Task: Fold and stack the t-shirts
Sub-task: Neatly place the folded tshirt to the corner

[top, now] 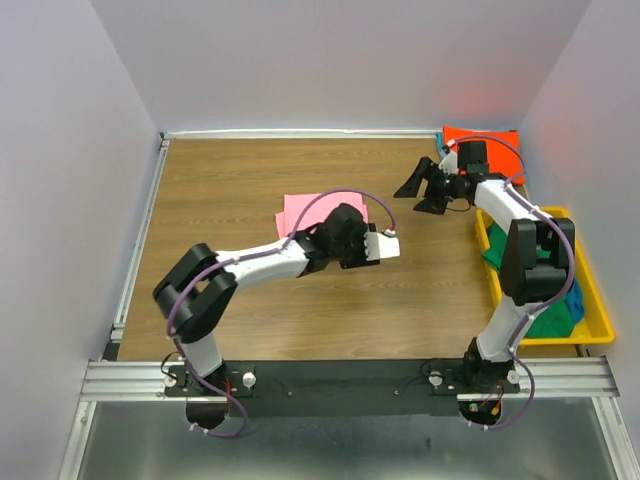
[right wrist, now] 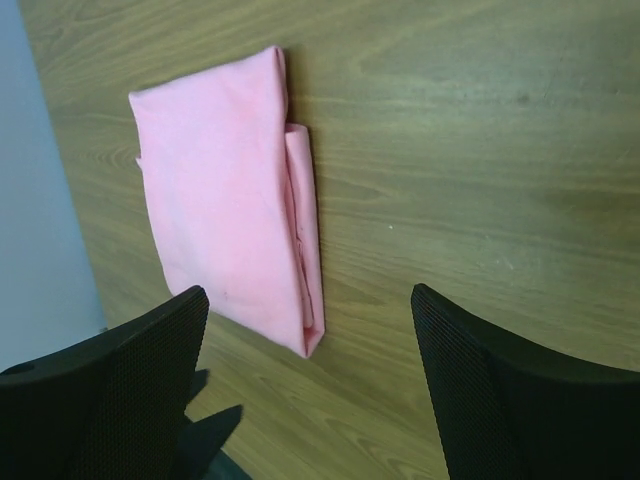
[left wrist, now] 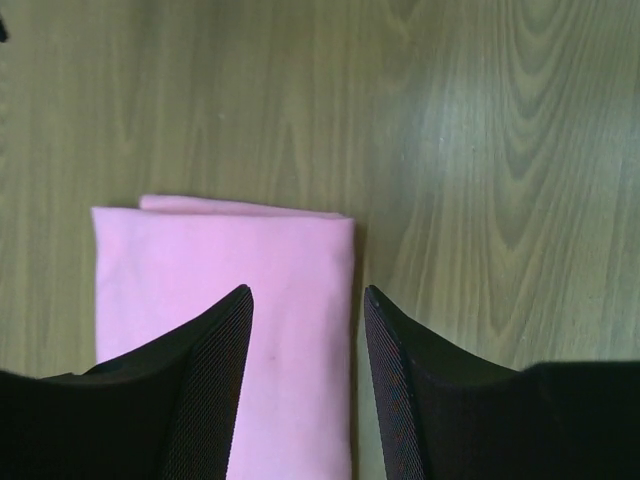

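Folded pink cloth t-shirt (left wrist: 200, 260) under parted fingers of empty left gripper (left wrist: 307, 295); right gripper (right wrist: 308, 292) agape, empty. Probable next step: grip folded pink t-shirt under left fingers.

The wood-grain counter (top: 230, 180) carries a folded pink t-shirt (top: 300, 212) just eleven o'clock of its centre. A bright orange t-shirt (top: 497, 140) lies in the two o'clock corner, and a yellow plastic bin (top: 592, 305) stands along the edge between three and four o'clock.

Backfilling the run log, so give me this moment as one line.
left tool open, above pink shirt | right tool open, empty | pink shirt folded on table | orange shirt far right corner
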`<state>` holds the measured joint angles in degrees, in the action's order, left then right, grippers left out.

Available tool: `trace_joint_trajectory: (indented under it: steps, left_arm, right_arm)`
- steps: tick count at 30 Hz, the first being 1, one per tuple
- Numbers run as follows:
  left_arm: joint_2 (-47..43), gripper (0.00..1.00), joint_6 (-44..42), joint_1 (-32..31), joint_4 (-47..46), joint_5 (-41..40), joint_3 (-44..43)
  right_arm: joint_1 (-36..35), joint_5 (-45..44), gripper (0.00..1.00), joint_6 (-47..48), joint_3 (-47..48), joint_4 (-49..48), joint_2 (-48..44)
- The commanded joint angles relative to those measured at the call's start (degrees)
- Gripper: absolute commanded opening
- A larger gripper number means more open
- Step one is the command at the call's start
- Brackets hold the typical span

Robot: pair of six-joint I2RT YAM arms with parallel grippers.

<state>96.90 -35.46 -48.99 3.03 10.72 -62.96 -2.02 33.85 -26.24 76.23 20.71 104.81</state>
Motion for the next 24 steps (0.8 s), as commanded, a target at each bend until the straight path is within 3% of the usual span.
trace_joint_trajectory:
  steps: [1, 10, 13, 14, 18, 24]
  left_arm:
    - [5.6, 0.56, -2.3, -2.9, -7.1, -9.0, 0.8]
    - [13.5, 0.53, -4.9, -4.2, -8.8, -12.5, -1.6]
    - [14.7, 0.40, -5.1, -4.3, -8.7, -12.7, -2.4]
    - [14.8, 0.27, -5.1, -4.3, -8.6, -12.4, -2.6]
    - [13.1, 0.03, -5.2, -4.2, -8.5, -11.2, -1.7]
    - [8.0, 0.00, -3.3, -3.4, -7.8, -5.9, -1.5]
  right_arm:
    - [-0.5, -1.6, 0.89, -5.0, -4.4, -1.2, -2.9]
    - [-0.5, 1.3, 0.88, -8.9, -9.6, -5.9, -2.6]
    - [-0.5, 2.7, 0.84, -11.3, -12.7, -9.2, -2.7]
    - [-0.6, 3.2, 0.83, -12.2, -13.5, -10.3, -2.7]
    - [-0.6, 4.6, 0.79, -16.3, -17.3, -17.2, -2.0]
    - [-1.8, 6.7, 0.70, -25.0, -21.3, -30.2, 0.6]
